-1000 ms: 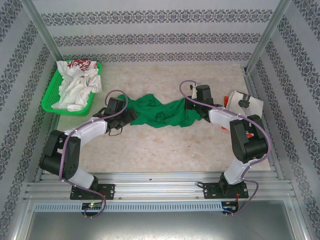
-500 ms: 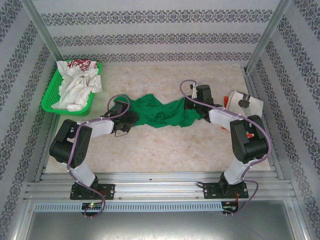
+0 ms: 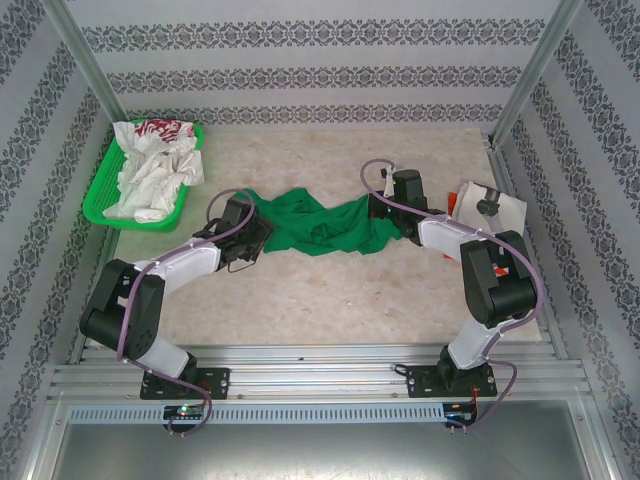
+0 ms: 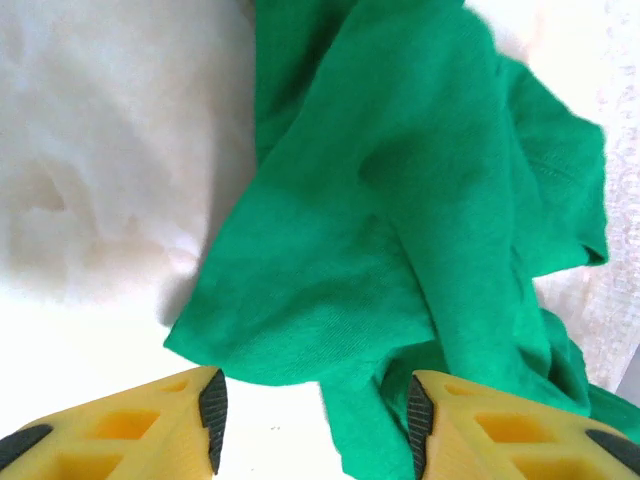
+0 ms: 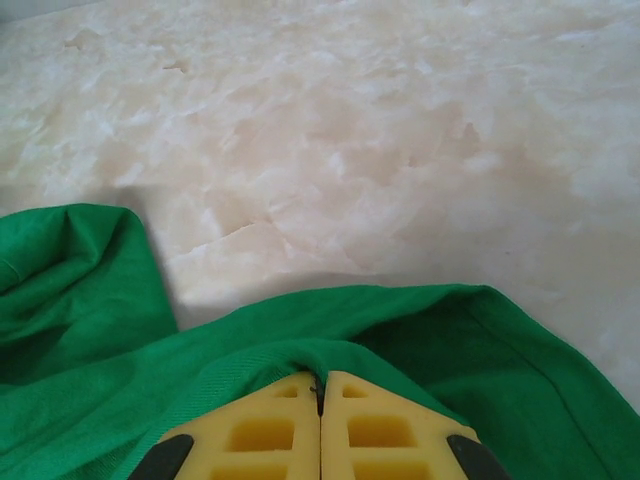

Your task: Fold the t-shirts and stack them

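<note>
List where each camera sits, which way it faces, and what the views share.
Top external: above and behind, looking down at the table; left arm, right arm show.
Left wrist: looks past the open left gripper at the green t-shirt.
Right wrist: low over the table, right gripper shut on that t-shirt's edge.
Shared: the green t-shirt.

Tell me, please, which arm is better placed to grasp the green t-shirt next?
Left. The left gripper has open jaws astride the green t-shirt; the right gripper is shut on it.
</note>
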### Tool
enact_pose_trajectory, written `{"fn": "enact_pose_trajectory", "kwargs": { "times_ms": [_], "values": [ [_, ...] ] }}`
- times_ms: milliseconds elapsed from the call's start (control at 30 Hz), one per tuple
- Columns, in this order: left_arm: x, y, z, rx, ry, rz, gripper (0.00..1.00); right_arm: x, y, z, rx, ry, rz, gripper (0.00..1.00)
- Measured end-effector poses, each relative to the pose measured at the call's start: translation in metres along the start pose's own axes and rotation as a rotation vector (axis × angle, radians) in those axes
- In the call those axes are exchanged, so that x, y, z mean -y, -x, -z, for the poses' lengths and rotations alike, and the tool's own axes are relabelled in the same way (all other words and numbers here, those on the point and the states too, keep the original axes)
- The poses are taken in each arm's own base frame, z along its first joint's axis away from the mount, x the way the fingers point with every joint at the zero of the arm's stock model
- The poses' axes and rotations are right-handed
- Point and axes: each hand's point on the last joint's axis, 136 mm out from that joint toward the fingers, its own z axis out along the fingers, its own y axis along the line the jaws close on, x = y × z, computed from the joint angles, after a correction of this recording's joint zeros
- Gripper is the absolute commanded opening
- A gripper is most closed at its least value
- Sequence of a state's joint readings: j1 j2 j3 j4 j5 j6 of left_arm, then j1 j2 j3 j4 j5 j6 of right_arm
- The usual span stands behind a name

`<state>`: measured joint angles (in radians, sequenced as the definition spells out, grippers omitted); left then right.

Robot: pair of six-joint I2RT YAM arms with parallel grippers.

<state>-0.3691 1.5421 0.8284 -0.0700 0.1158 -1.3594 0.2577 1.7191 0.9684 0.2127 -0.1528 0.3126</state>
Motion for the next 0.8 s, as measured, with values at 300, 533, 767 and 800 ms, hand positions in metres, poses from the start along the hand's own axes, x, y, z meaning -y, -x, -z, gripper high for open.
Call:
{"fn": "enact_pose_trajectory", "kwargs": {
  "times_ms": [300,533,767,800],
  "values": [
    [-0.015,-0.011,-0.014,-0.033,0.017,0.187,0.47,-0.001,0.001,0.0,0.004,0.008,-0.002,0.05],
    [-0.024,-0.017,-0.029,-0.058,0.022,0.291,0.47,-0.001,0.0,0.0,0.003,0.008,-0.002,0.05],
    [-0.024,-0.018,-0.035,-0.068,0.016,0.318,0.44,-0.001,0.0,0.0,0.004,0.009,-0.002,0.05],
    [-0.024,-0.018,-0.036,-0.067,0.017,0.317,0.42,-0.002,0.0,0.0,0.002,0.011,-0.002,0.06]
  ]
}}
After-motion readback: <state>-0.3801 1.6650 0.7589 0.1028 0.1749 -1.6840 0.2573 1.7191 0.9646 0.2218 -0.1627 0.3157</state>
